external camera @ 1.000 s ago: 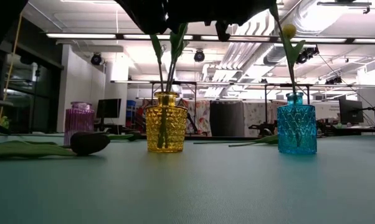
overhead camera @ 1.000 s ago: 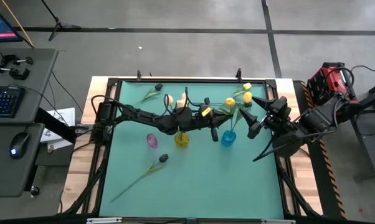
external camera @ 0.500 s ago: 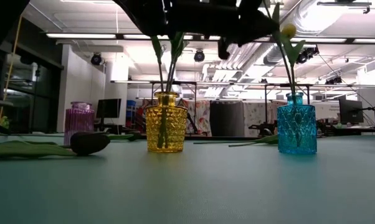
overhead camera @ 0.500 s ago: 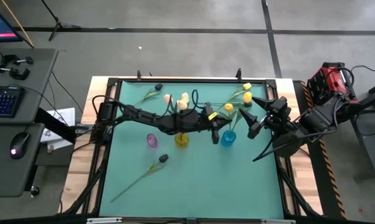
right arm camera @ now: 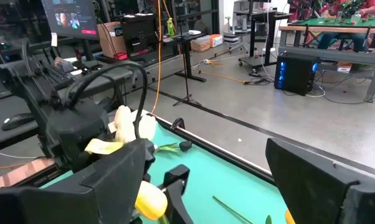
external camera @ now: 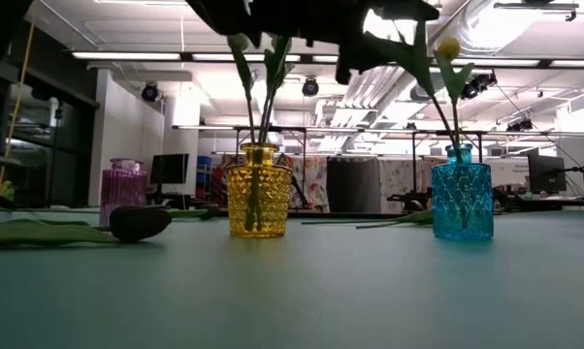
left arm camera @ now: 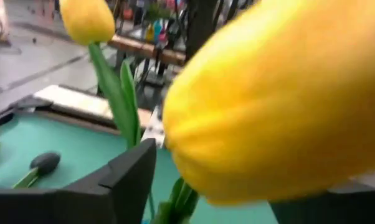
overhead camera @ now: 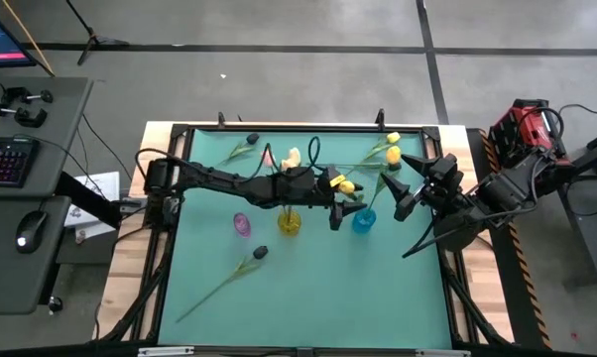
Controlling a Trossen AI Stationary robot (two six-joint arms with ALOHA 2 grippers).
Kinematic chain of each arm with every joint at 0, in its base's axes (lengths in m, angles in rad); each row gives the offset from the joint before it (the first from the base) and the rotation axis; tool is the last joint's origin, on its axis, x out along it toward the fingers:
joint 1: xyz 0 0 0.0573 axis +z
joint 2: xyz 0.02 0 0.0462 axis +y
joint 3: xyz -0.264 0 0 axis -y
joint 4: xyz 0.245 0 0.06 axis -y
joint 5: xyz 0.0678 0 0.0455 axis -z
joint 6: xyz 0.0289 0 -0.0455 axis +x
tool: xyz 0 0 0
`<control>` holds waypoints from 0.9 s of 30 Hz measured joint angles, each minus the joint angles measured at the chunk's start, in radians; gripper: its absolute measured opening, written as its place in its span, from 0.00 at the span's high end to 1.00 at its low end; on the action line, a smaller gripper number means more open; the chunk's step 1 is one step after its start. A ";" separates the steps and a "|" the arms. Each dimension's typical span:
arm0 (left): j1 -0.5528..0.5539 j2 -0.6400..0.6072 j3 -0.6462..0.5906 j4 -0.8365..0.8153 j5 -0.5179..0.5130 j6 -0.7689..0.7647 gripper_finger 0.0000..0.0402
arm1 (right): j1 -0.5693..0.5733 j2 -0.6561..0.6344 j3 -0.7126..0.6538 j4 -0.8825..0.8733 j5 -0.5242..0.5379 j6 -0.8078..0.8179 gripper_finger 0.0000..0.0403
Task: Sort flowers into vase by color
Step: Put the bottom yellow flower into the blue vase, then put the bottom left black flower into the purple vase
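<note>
Two hands apart | left hand over blue vase | left wrist only: yellow tulip close-up

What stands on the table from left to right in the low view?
Purple vase → black tulip head lying on the mat → yellow vase → blue vase.
</note>
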 joint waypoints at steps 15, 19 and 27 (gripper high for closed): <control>0.023 -0.301 0.000 -0.369 -0.015 0.136 0.25 | 0.000 0.000 0.000 -0.010 0.005 -0.005 0.20; 0.022 -0.395 0.000 -0.555 -0.026 0.142 0.25 | 0.000 0.000 0.000 -0.017 0.006 -0.005 0.20; -0.083 -0.584 -0.004 -0.989 -0.027 0.110 0.25 | 0.000 0.000 0.000 -0.016 -0.006 -0.002 0.20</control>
